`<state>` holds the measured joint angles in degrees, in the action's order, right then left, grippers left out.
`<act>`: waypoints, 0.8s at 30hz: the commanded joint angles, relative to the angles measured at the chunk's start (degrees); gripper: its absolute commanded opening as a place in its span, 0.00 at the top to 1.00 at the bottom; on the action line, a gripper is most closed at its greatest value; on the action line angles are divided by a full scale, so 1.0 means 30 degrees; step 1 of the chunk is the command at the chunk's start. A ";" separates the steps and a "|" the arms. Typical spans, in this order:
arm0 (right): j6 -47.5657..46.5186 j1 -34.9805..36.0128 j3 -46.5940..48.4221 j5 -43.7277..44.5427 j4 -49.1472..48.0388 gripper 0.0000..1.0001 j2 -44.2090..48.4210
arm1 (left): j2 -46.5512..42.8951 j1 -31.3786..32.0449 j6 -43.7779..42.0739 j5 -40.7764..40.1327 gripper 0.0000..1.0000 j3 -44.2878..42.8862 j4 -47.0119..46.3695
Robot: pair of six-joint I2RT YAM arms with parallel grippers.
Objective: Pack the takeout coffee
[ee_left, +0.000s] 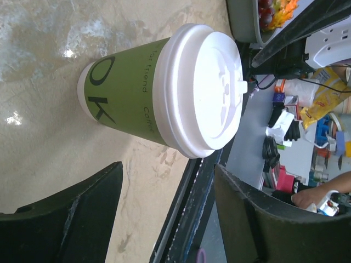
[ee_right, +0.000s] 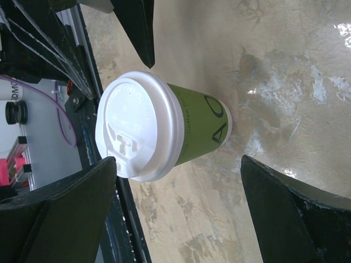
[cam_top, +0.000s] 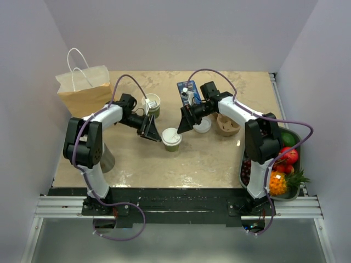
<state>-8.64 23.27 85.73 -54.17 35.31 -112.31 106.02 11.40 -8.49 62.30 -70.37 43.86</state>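
While upright, takeout coffee (cam_top: 171, 138) between left pincer (cam_top: 152, 133) and right pincer (cam_top: 181, 129), both wide.

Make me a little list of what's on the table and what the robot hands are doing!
coffee: green cup with white lid, upright, middle of table
other cup: no lid, behind the coffee
bag: brown paper, back left corner
left gripper: open, facing the coffee, not holding it
right gripper: open, on the coffee's other side, not holding it
packed: not yet
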 commanded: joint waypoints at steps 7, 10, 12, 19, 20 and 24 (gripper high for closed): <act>0.0009 0.0652 0.0923 -0.0869 -0.0313 0.01 -0.0004 | -0.1297 0.0126 0.0925 0.0737 0.28 0.1483 -0.3163; 0.0273 0.0945 0.1246 -0.0635 -0.0518 0.01 -0.0355 | -0.1267 0.0243 0.1510 0.0852 0.28 0.1484 -0.3718; 0.0798 0.1033 0.1246 -0.0401 -0.0811 0.01 -0.0501 | -0.1180 0.0389 0.1775 0.0795 0.28 0.1425 -0.3982; 0.1270 0.1180 0.1159 0.0362 -0.1105 0.02 -0.0912 | -0.0799 0.0712 0.1981 0.0503 0.27 0.1104 -0.3867; 0.1357 0.1180 0.1100 0.0391 -0.1135 0.02 -0.0970 | -0.0769 0.0741 0.1807 0.0415 0.27 0.1016 -0.3751; 0.1534 0.1180 0.1129 0.0480 -0.1223 0.02 -0.1204 | -0.0389 0.0946 0.1220 -0.0141 0.27 0.0751 -0.3020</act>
<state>-5.30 26.63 87.44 -53.25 33.23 -115.68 104.25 13.54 -3.62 62.39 -66.02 33.98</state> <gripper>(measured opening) 0.983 0.723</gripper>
